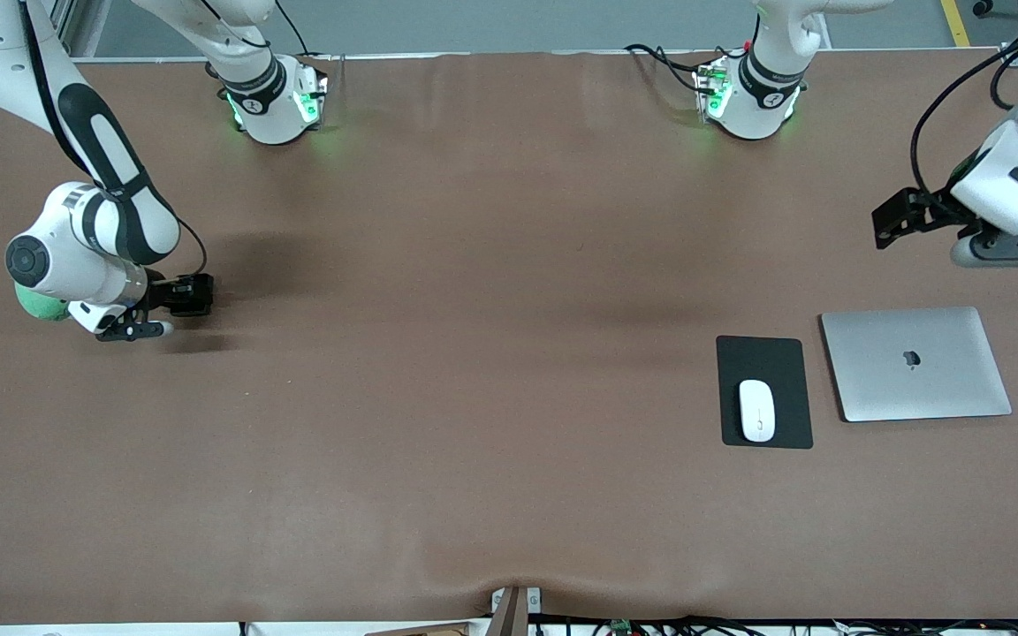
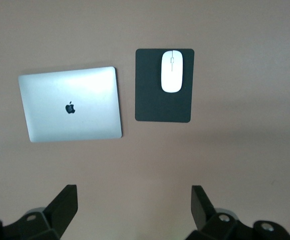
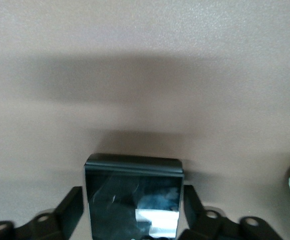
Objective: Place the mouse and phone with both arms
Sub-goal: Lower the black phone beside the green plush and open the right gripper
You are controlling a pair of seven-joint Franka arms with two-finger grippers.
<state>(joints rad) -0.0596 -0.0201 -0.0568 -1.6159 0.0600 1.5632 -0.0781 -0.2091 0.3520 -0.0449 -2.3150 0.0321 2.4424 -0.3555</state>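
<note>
Mouse already sits on the black pad, at the pad's end nearer the front cam, just beside the closed silver laptop toward the left arm's end of the table, so that half of the job looks done. Phone is the open item: right wrist view shows it glossy and black, between the opening fingers of the right gripper, low over bare table at the right arm's end; can't tell whether its bottom edge touches the cloth, prob. just above. Something green pokes out from under that arm, not identifiable. Left gripper hangs up over bare table farther from the front cam than the laptop, fingers spread wide w/ nothing between them; that arm is moving. Step in hand: placing the phone. Next move calls for letting it go right where it is w/o nudging it.
</note>
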